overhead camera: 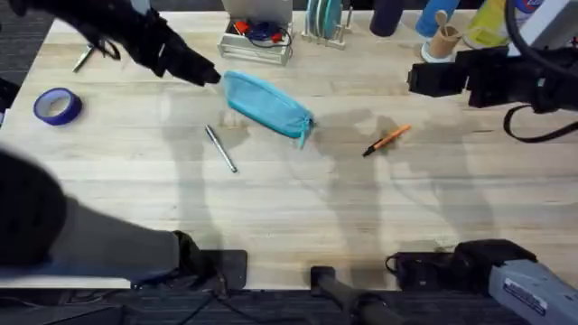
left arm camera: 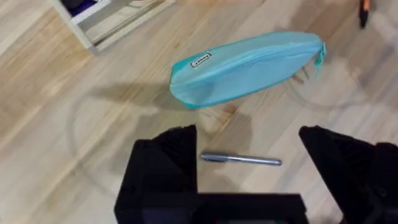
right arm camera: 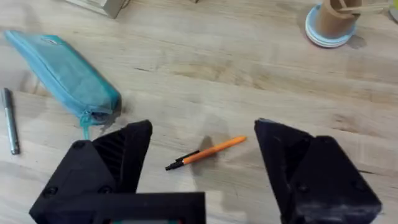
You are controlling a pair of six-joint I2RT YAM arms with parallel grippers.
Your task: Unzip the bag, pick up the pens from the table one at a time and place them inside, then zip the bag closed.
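Hovering over the far-left part of the pale plank wooden table [overhead camera: 298, 217], the left gripper [overhead camera: 209, 76] had its black fingers spread apart and empty, its tip just beside the near end of the oblong turquoise fabric pouch [overhead camera: 266, 104]. That pouch lay zipped, its long axis running diagonally away from the left gripper toward the middle, with the small pull tab [overhead camera: 303, 137] at the far end. A slim silver-grey metal pen [overhead camera: 220, 149] lay just in front of the pouch, apart from it. Farther right rested the orange pen with a dark tip [overhead camera: 387, 140], angled, nearer the right arm. The right gripper [right arm camera: 199, 149] hung above it, fingers wide apart, holding nothing. Unzipping likely suited the left arm to pin the pouch, I judged.
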